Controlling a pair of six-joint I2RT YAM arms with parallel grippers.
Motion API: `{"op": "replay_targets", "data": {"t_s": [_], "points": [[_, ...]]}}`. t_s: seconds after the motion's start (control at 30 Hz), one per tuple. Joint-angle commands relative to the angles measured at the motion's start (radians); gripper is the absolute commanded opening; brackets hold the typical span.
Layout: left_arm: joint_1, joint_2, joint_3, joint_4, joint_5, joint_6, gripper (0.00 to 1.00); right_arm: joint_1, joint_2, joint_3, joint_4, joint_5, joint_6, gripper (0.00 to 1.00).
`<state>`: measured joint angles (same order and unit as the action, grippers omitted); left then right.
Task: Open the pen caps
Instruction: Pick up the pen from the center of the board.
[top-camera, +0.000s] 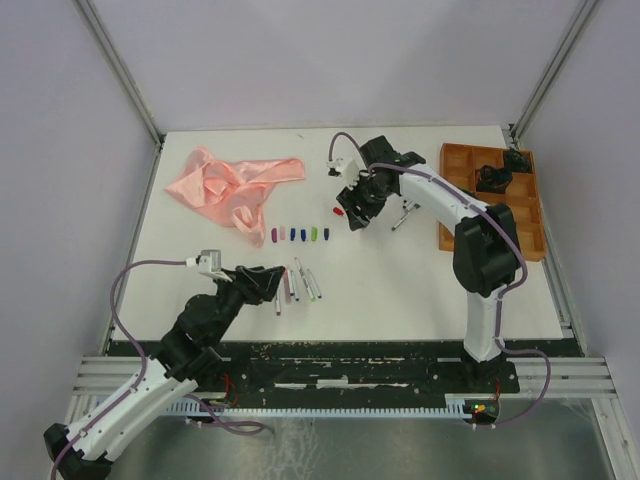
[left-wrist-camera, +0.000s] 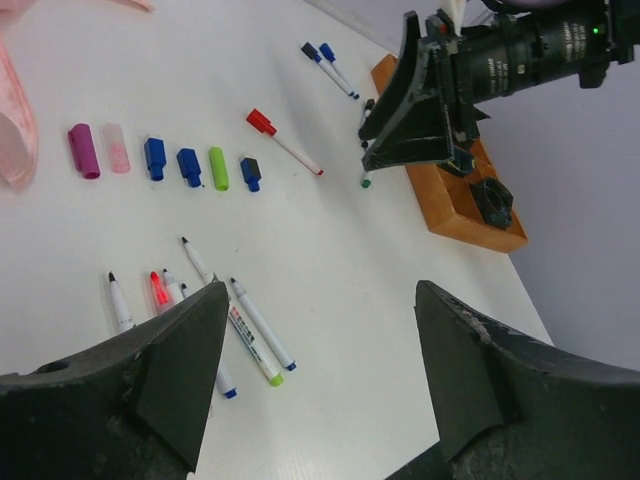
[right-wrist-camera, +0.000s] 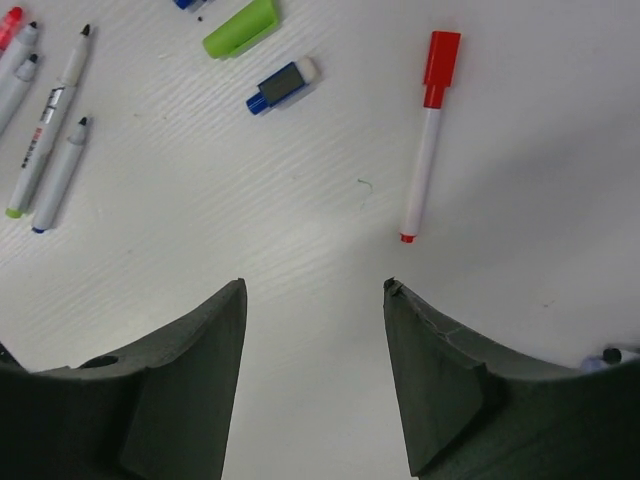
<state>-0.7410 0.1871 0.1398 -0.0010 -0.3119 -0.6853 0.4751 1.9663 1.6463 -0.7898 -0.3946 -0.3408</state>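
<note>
**Desk:** What lay at the left of the desk (top-camera: 400, 290)?

**Photographer:** A crumpled pink cloth (top-camera: 235, 185) sat at the far left. Nearer the arms, the left gripper (left-wrist-camera: 320, 400) hung with its jaws spread wide and nothing between them, above a cluster of uncapped pens (left-wrist-camera: 261, 325) with bare tips.

**Desk:** And the pen caps?

**Photographer:** Six pen caps (left-wrist-camera: 154, 158) lay in a row just beyond that cluster: purple, pale pink, two blue, green and dark blue. Right of the row a red-capped pen (right-wrist-camera: 425, 150) lay apart on the desk, cap on.

**Desk:** Was that the pen in hand?

**Photographer:** It looked so. The right gripper (right-wrist-camera: 315, 340) hovered over it, jaws parted and empty. The pen lay ahead of the gripper, lined up with the right-hand finger (right-wrist-camera: 460, 380) rather than with the gap.

**Desk:** How would the step have gone well?

**Photographer:** In my judgement the gripper needed to shift sideways until the white barrel sat in the gap. It should then have closed low on the barrel, leaving the red cap clear for the left gripper. The pull ought to have run straight along the pen, since a slim round barrel could roll or slip.

**Desk:** Anything further right?

**Photographer:** Two blue-capped pens (left-wrist-camera: 330, 68) lay near an orange tray (top-camera: 500, 200).
</note>
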Motion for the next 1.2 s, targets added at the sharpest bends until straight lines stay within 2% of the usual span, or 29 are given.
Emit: {"op": "replay_targets", "data": {"t_s": [0.0, 0.2, 0.5, 0.9, 1.17], "points": [[0.003, -0.007, -0.025, 0.062, 0.075, -0.059, 0.84, 0.004, 0.1, 0.135, -0.064, 0.087, -0.058, 0.64], [0.003, 0.006, -0.029, 0.058, 0.108, -0.056, 0.86, 0.009, 0.222, 0.258, -0.118, 0.148, -0.067, 0.62], [0.002, 0.008, -0.023, 0.046, 0.102, -0.045, 0.86, 0.012, 0.359, 0.402, -0.176, 0.189, -0.055, 0.48], [0.003, -0.011, -0.022, 0.029, 0.108, -0.043, 0.86, 0.033, 0.417, 0.435, -0.184, 0.202, -0.047, 0.41], [0.003, -0.033, -0.018, 0.016, 0.122, -0.049, 0.86, 0.042, 0.463, 0.466, -0.196, 0.282, -0.05, 0.28]]}}
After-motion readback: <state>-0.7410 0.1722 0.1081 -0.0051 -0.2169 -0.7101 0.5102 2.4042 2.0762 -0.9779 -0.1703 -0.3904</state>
